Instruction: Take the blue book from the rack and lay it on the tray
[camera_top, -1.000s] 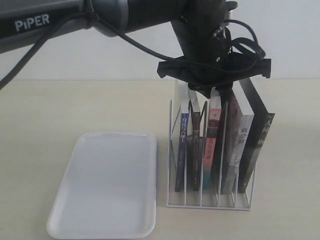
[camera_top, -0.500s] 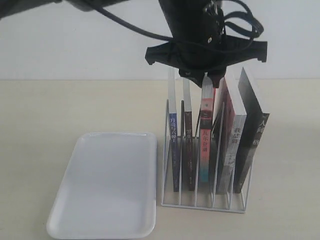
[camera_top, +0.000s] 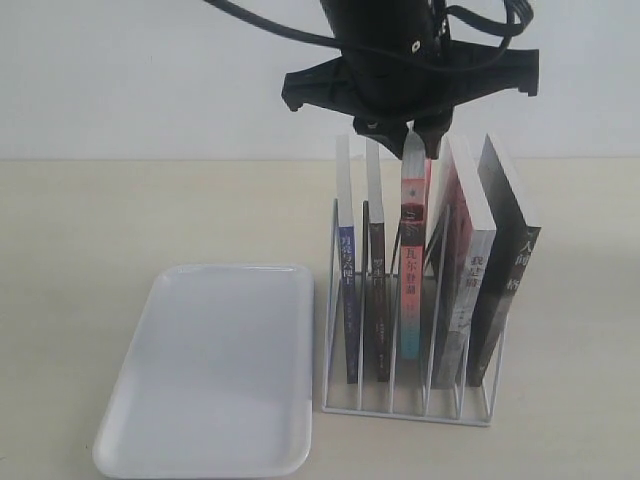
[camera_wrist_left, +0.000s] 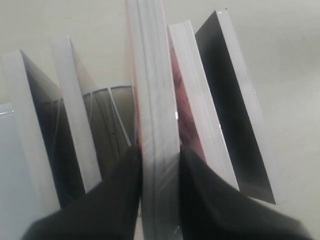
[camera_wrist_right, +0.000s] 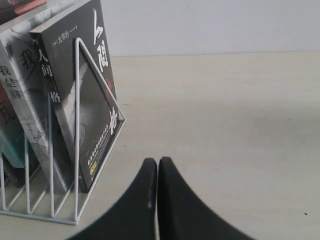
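- The tray (camera_top: 130, 420) lay flat in the lower left of the exterior view, just beside the rack, with its long side running toward the camera.
- The rack (camera_top: 405, 412) stood at centre right and held five upright books.
- The left gripper (camera_top: 405, 135) hung from the top of the frame over the rack. It was clamped on the top edge of the red-and-teal book (camera_top: 410, 290) in the middle slot. The wrist view showed a finger pressed on each cover.
- The blue book (camera_top: 347, 300) stood in the leftmost slot, nearest the tray, with its long axis vertical and its spine to the camera. It was two slots left of that gripper and untouched.
- Judgement: the grip was on the right book. The left arm was the nearer one and would need to keep its hold and move upward in the frame.
- The right gripper (camera_wrist_right: 157, 200) showed only in its own wrist view, fingers together on nothing, low over the table by the black book's end of the rack.
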